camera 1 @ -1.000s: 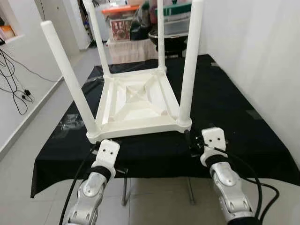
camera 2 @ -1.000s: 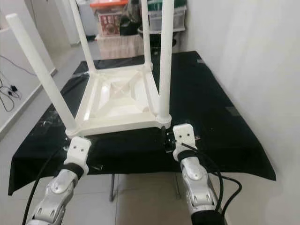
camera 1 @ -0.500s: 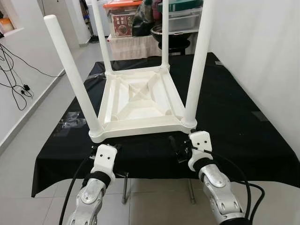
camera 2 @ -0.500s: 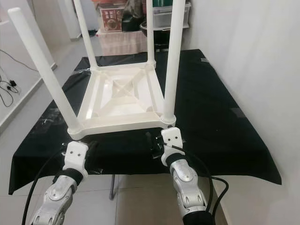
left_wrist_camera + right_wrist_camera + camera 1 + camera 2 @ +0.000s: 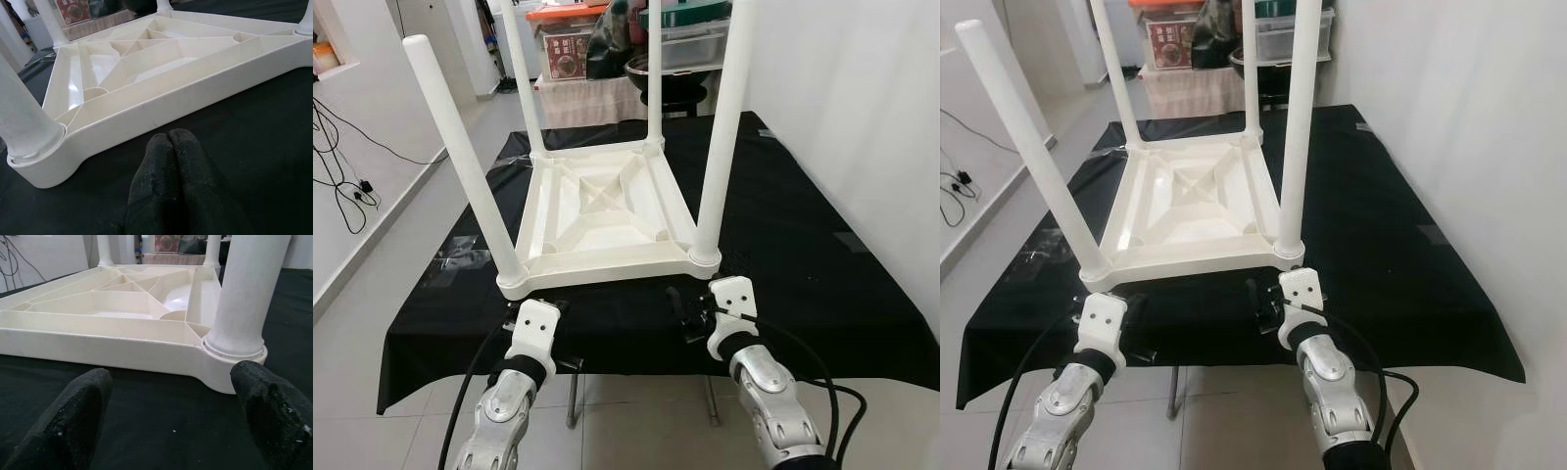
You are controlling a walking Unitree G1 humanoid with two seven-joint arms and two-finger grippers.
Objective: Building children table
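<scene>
We have the white children's table lying upside down on the black-covered work table, all four legs seated and pointing up. Our left gripper, fingers pressed together, hovers near the near-left corner; our right gripper, fingers spread wide, faces the near-right leg. A careless nudge could slide the table away across the cloth. Storage boxes stand beyond; the wall crowds our right.
</scene>
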